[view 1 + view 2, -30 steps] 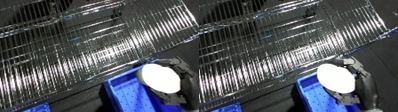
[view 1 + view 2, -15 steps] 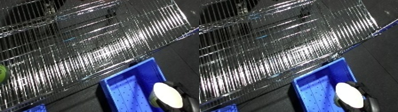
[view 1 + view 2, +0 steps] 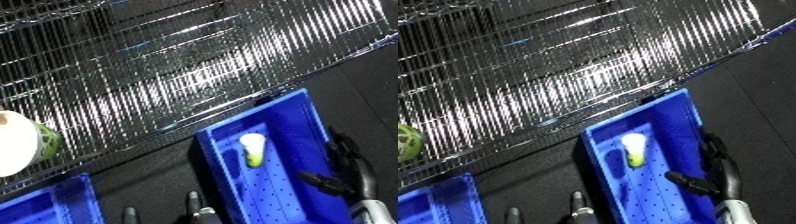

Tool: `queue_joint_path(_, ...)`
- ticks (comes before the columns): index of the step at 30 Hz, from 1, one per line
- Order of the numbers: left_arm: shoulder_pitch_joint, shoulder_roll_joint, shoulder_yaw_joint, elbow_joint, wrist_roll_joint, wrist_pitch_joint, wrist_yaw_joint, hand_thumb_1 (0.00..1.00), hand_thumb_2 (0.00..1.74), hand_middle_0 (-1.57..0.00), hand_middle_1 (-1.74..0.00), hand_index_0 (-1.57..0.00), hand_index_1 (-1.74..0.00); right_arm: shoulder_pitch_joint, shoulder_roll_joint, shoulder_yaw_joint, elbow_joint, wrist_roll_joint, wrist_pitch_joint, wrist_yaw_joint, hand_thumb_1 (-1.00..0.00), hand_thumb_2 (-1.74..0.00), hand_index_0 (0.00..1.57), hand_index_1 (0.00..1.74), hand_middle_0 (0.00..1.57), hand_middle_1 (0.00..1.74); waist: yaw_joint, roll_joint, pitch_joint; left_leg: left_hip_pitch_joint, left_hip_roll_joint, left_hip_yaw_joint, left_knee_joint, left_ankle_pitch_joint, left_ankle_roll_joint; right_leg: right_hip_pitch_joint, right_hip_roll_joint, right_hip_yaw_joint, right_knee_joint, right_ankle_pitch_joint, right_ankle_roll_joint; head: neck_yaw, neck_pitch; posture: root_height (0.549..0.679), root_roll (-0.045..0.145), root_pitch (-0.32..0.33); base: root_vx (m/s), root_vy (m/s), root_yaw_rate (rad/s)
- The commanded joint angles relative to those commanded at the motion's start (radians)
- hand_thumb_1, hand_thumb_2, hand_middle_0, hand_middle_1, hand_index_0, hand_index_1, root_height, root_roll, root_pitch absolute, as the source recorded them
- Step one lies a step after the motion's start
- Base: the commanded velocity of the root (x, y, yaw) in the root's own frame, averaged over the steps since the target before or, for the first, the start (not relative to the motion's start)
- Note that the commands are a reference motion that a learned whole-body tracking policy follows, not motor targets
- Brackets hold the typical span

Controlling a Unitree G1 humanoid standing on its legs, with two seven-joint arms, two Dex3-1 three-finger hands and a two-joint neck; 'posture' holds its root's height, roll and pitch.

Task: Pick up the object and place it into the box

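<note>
Left hand (image 3: 194,210): fingers straight, holding nothing, at the lower edge. Right hand (image 3: 342,175): fingers spread, holding nothing, over the right wall of the blue bin (image 3: 291,107). Cup (image 3: 253,149): white with green base, lying inside the bin just left of the right fingers. Second bin (image 3: 49,202): far left of the left fingers. Wire shelf (image 3: 178,70): beyond, behind a green-and-white container (image 3: 25,142).

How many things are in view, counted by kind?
Blue bins: 2, one by the right hand and one at lower left
Cups: 2, one in the bin, one in front of the wire rack
Wire racks: 1
Total: 5
</note>
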Motion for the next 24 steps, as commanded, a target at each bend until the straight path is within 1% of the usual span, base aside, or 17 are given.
queue_joint_path(2, -0.001, 0.003, 0.003, 0.001, 0.001, 0.000, -0.002, 0.00, 0.00, 0.00, 0.00, 0.00, 0.00, 0.003, 0.004, 0.001, 0.004, 0.007, 0.008, 0.032, 0.00, 0.00, 0.00, 0.00, 0.00, 0.00, 0.002, -0.002, 0.000, 0.001, 0.000, -0.002, 0.000, 0.001, -0.0002, 0.003, 0.0011, -0.002, 0.001, -0.001, -0.0002, -0.016, -0.004, 0.636, 0.072, 0.025, -0.006, -0.010, 0.031)
queue_joint_path(5, -0.006, 0.009, 0.009, 0.001, 0.003, 0.001, -0.002, 0.00, 0.00, 0.00, 0.00, 0.00, 0.00, 0.004, 0.011, 0.007, -0.003, 0.000, 0.013, 0.060, 0.00, 0.00, 0.00, 0.00, 0.00, 0.00, 0.007, -0.009, 0.000, 0.004, 0.001, -0.004, -0.002, 0.003, -0.0007, 0.009, 0.0021, -0.006, 0.000, -0.002, 0.0003, -0.052, -0.011, 0.636, 0.071, 0.022, -0.005, -0.020, 0.045)
queue_joint_path(10, -0.017, 0.020, 0.017, 0.000, 0.005, 0.007, -0.001, 0.00, 0.00, 0.00, 0.00, 0.00, 0.00, -0.004, 0.020, 0.039, -0.038, -0.059, 0.025, 0.082, 0.00, 0.00, 0.00, 0.00, 0.00, 0.00, 0.017, -0.024, -0.001, 0.008, 0.003, -0.010, -0.008, 0.010, -0.0034, 0.022, 0.0031, -0.015, -0.008, -0.001, 0.0026, -0.125, -0.019, 0.637, 0.068, 0.018, -0.010, -0.027, 0.060)
queue_joint_path(13, -0.020, 0.026, 0.021, 0.002, 0.010, 0.012, -0.002, 0.00, 0.00, 0.00, 0.00, 0.00, 0.00, -0.011, 0.027, 0.067, -0.058, -0.078, 0.055, 0.118, 0.00, 0.00, 0.00, 0.00, 0.00, 0.00, 0.024, -0.030, -0.006, 0.007, 0.006, -0.015, -0.007, 0.012, -0.0058, 0.026, 0.0019, -0.020, -0.007, -0.005, 0.0024, -0.187, -0.040, 0.637, 0.066, 0.016, -0.003, -0.013, 0.069)
queue_joint_path(14, -0.021, 0.028, 0.024, 0.003, 0.014, 0.013, -0.003, 0.00, 0.00, 0.00, 0.00, 0.00, 0.00, -0.012, 0.032, 0.078, -0.064, -0.082, 0.065, 0.129, 0.00, 0.00, 0.00, 0.00, 0.00, 0.00, 0.027, -0.032, -0.009, 0.008, 0.007, -0.017, -0.007, 0.013, -0.0064, 0.028, 0.0009, -0.023, -0.007, -0.007, 0.0023, -0.239, -0.063, 0.637, 0.066, 0.016, 0.004, -0.026, 0.102)
queue_joint_path(17, -0.030, 0.035, 0.031, 0.008, 0.029, 0.015, -0.005, 0.00, 0.00, 0.00, 0.00, 0.00, 0.00, -0.010, 0.051, 0.103, -0.071, -0.087, 0.081, 0.148, 0.00, 0.00, 0.00, 0.00, 0.00, 0.00, 0.042, -0.039, -0.018, 0.010, 0.010, -0.024, -0.017, 0.023, -0.0079, 0.035, -0.0033, -0.031, -0.011, -0.010, 0.0041, -0.328, -0.080, 0.638, 0.063, 0.017, -0.001, -0.048, 0.124)
queue_joint_path(21, -0.059, 0.046, 0.030, 0.017, 0.044, 0.023, -0.008, 0.00, 0.00, 0.00, 0.00, 0.00, 0.00, -0.017, 0.075, 0.131, -0.050, -0.081, 0.100, 0.163, 0.00, 0.00, 0.00, 0.00, 0.00, 0.00, 0.064, -0.045, -0.030, 0.017, 0.015, -0.037, -0.044, 0.043, -0.0100, 0.050, -0.0105, -0.047, -0.019, -0.015, 0.0081, -0.425, -0.095, 0.639, 0.058, 0.020, -0.003, -0.059, 0.191)
queue_joint_path(24, -0.080, 0.049, 0.025, 0.030, 0.053, 0.026, -0.012, 0.00, 0.00, 0.00, 0.00, 0.00, 0.00, -0.029, 0.091, 0.144, -0.019, -0.080, 0.126, 0.177, 0.00, 0.00, 0.00, 0.00, 0.00, 0.00, 0.077, -0.047, -0.038, 0.023, 0.018, -0.045, -0.059, 0.056, -0.0114, 0.060, -0.0173, -0.059, -0.020, -0.019, 0.0100, -0.483, -0.099, 0.639, 0.056, 0.019, 0.008, -0.037, 0.193)
